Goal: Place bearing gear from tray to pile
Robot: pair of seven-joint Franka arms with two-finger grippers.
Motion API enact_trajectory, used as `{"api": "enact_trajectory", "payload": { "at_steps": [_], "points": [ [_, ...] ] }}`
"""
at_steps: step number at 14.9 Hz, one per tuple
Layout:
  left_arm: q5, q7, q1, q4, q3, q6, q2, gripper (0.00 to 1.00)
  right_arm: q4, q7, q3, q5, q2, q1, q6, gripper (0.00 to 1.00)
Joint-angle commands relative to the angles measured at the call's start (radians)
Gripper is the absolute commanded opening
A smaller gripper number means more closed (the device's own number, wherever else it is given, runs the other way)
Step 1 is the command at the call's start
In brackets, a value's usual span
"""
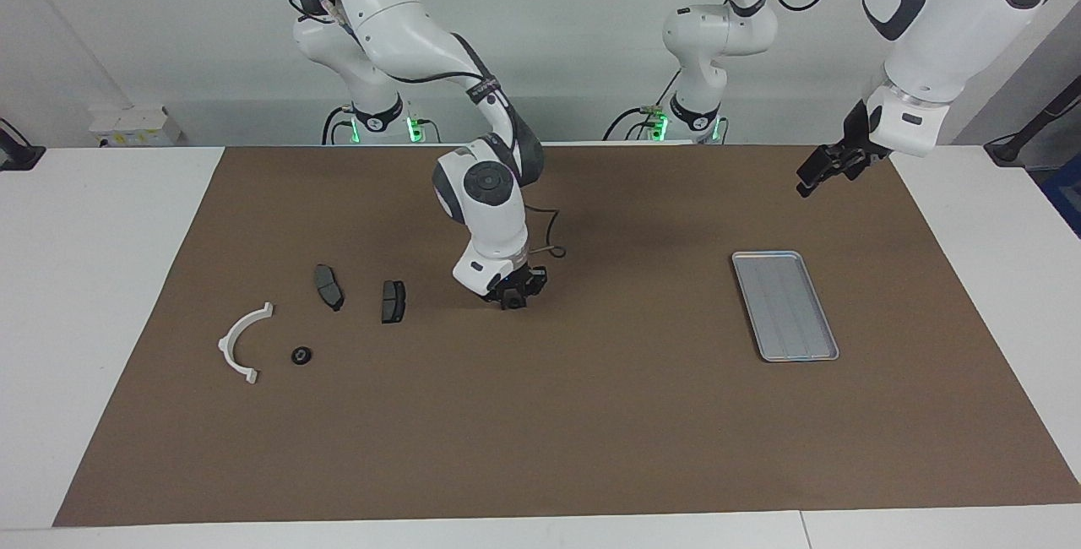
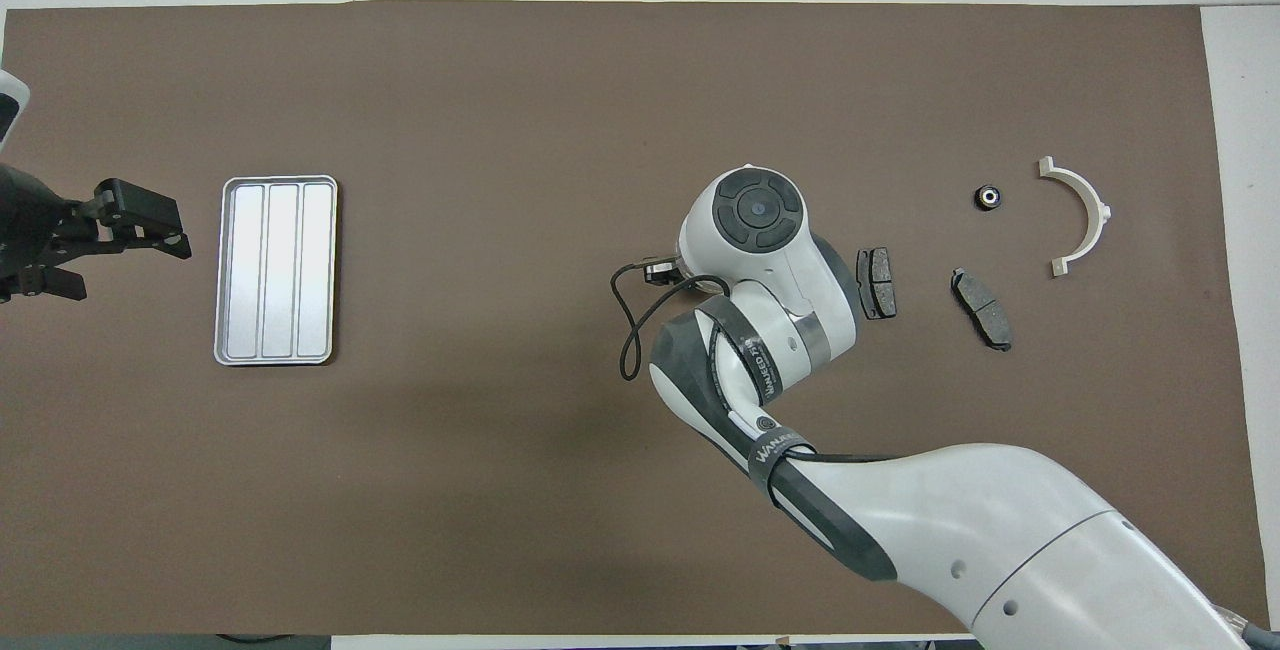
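The silver tray (image 1: 785, 306) lies empty on the brown mat toward the left arm's end; it also shows in the overhead view (image 2: 277, 270). The bearing gear (image 1: 301, 355), small, black and round, lies on the mat beside the white semicircular bracket (image 1: 241, 342) of the pile. Two dark brake pads (image 1: 329, 287) (image 1: 393, 301) lie nearer to the robots than the gear. My right gripper (image 1: 513, 302) hangs low over the mat's middle, beside the nearer pad, with nothing seen in it. My left gripper (image 1: 809, 184) waits raised beside the tray.
In the overhead view the gear (image 2: 988, 197), bracket (image 2: 1085, 215) and pads (image 2: 877, 282) (image 2: 982, 308) sit toward the right arm's end. The right wrist hides its own gripper there. The left gripper (image 2: 165, 235) is beside the tray. White table borders the mat.
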Motion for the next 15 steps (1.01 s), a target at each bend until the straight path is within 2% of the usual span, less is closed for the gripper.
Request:
{"api": "enact_trajectory", "payload": {
  "at_steps": [1,4,7,10,12,15],
  "points": [
    [-0.013,0.008,0.007,-0.031,-0.004,0.026,-0.027,1.00,-0.009,-0.007,0.009,-0.007,0.004,-0.008,0.029,0.00],
    [-0.013,0.010,0.002,-0.031,-0.004,0.026,-0.027,1.00,0.009,-0.021,0.003,-0.008,0.001,-0.016,0.007,0.00],
    [-0.013,0.008,0.004,-0.031,-0.004,0.024,-0.027,1.00,0.057,-0.087,0.005,-0.008,-0.027,-0.080,-0.055,0.00],
    [-0.013,0.010,0.004,-0.031,-0.004,0.024,-0.027,1.00,0.109,-0.189,0.006,-0.008,-0.059,-0.178,-0.104,0.00],
    [-0.013,0.010,0.004,-0.031,-0.004,0.024,-0.027,1.00,0.144,-0.322,0.006,-0.008,-0.062,-0.261,-0.141,0.00],
    [-0.013,0.010,0.004,-0.031,-0.004,0.026,-0.027,1.00,0.138,-0.508,0.008,-0.005,-0.061,-0.376,-0.138,0.00]
  ]
}}
